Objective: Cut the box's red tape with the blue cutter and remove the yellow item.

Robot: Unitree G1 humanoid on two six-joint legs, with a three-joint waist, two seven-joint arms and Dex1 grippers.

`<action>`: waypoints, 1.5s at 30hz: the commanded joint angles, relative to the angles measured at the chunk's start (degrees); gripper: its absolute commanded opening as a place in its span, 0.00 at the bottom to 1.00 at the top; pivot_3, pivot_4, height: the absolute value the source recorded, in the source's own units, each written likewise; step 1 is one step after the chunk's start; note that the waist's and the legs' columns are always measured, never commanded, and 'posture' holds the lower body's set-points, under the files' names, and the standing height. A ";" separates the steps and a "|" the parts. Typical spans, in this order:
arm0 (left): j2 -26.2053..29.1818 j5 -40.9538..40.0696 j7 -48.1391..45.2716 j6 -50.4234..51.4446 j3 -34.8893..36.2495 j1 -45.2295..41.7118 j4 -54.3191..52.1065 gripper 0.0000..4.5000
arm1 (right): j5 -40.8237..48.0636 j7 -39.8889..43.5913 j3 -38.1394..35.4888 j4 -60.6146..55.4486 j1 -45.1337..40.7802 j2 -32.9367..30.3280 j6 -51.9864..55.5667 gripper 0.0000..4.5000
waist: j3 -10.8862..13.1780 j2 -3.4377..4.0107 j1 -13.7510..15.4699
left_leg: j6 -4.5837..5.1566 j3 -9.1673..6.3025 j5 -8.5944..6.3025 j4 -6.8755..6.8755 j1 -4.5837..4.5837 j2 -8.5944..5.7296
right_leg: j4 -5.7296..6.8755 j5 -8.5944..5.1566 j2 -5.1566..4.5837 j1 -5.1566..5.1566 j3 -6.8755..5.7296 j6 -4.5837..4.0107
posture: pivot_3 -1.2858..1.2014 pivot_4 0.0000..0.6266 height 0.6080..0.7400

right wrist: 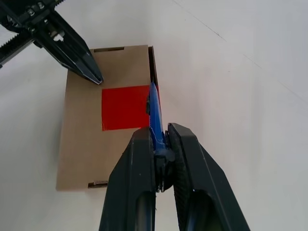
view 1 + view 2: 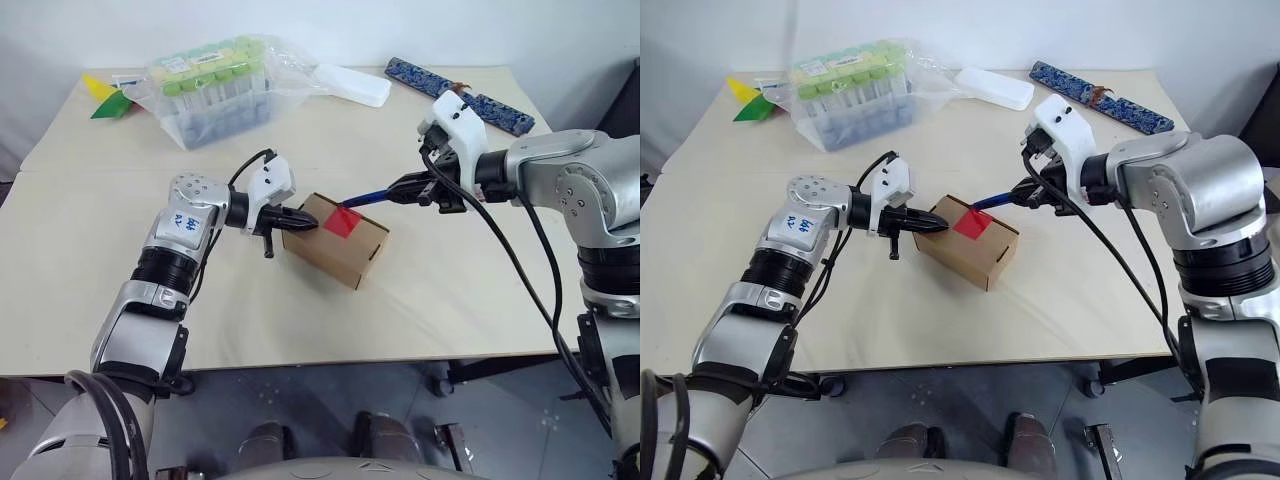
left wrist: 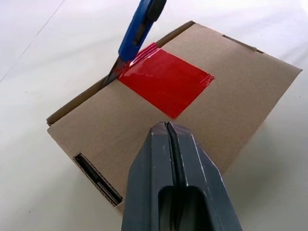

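Your right gripper [image 1: 161,144] pinches the blue cutter [image 3: 137,31], tip at the red tape [image 3: 166,82] edge on the box [image 2: 335,240], table centre. At its nine o'clock, left gripper [image 3: 169,132], fingers pressed together, braces it. Push hard and the box may skid.

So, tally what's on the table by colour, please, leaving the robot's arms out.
Brown: 1, box
Red: 1, tape
Blue: 2, cutter, patterned bar
White: 1, flat packet
Clear: 1, bag of tubes
Yellow-green: 1, paper pieces
Total: 7
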 commanded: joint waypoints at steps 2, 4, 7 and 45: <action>0.24 3.03 0.91 2.55 -2.48 0.16 -0.58 0.00 | -1.44 1.82 1.56 -0.73 -2.35 -2.18 0.27 0.03 | 0.00 0.00 0.06 | 0.00 -0.01 0.00 0.02 0.01 0.00 | 0.01 0.00 0.00 0.02 0.00 0.00 | 0.52 0.24 1.00; 0.29 3.23 1.14 3.30 -2.82 0.19 -0.85 0.00 | -1.67 2.29 2.08 -0.55 -2.57 -2.42 0.22 0.03 | 0.00 0.00 0.13 | 0.00 -0.01 0.00 0.04 0.02 0.00 | 0.02 0.00 -0.01 0.03 0.00 0.00 | 0.52 0.24 1.00; 0.52 4.32 1.78 5.61 -4.06 0.29 -1.78 0.00 | -2.27 3.85 3.96 -0.17 -3.39 -3.17 0.33 0.03 | 0.00 0.00 0.31 | 0.00 -0.01 0.00 0.06 0.02 0.00 | 0.03 0.00 -0.01 0.03 0.01 0.00 | 0.52 0.24 1.00; 0.69 4.64 5.19 11.54 -5.81 2.34 -5.52 0.00 | -10.19 19.15 14.89 1.18 -8.23 -11.31 -0.69 0.03 | -0.03 0.03 1.03 | 0.00 0.16 0.00 0.08 0.40 0.03 | 0.12 0.00 -0.01 0.25 0.18 0.00 | 0.52 0.24 1.00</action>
